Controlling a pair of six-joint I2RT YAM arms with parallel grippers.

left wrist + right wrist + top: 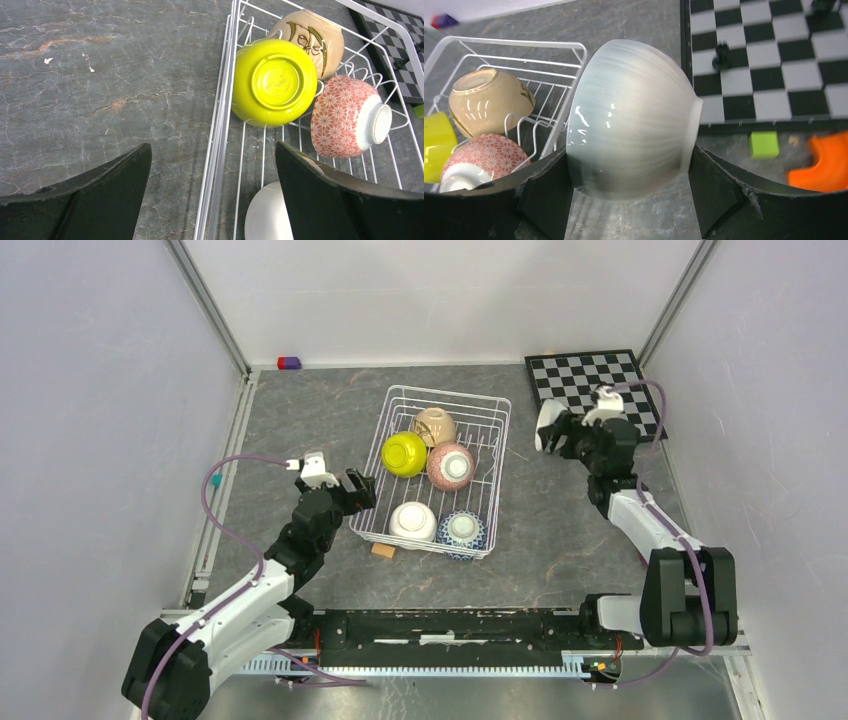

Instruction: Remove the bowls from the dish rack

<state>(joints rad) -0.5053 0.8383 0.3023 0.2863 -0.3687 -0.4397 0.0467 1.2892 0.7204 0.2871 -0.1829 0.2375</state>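
Observation:
The white wire dish rack [450, 392] sits mid-table and holds five bowls: yellow-green [404, 454], tan [434, 426], pink speckled [450, 465], white [412, 522], and blue-and-white [462, 530]. My right gripper [552, 432] is shut on a second white bowl [634, 120], held on its side just right of the rack, between it and the chessboard. My left gripper [212, 150] is open and empty, straddling the rack's left rim [225, 100], with the yellow-green bowl [274, 82] ahead and the white bowl [267, 215] by its right finger.
A black-and-white chessboard [595, 385] lies at the back right with a black piece [722, 55] on it. A green cube [764, 145] and an orange object [824, 165] lie beside it. A small tan block [382, 550] lies at the rack's front. A purple-red item [288, 363] is at the back wall.

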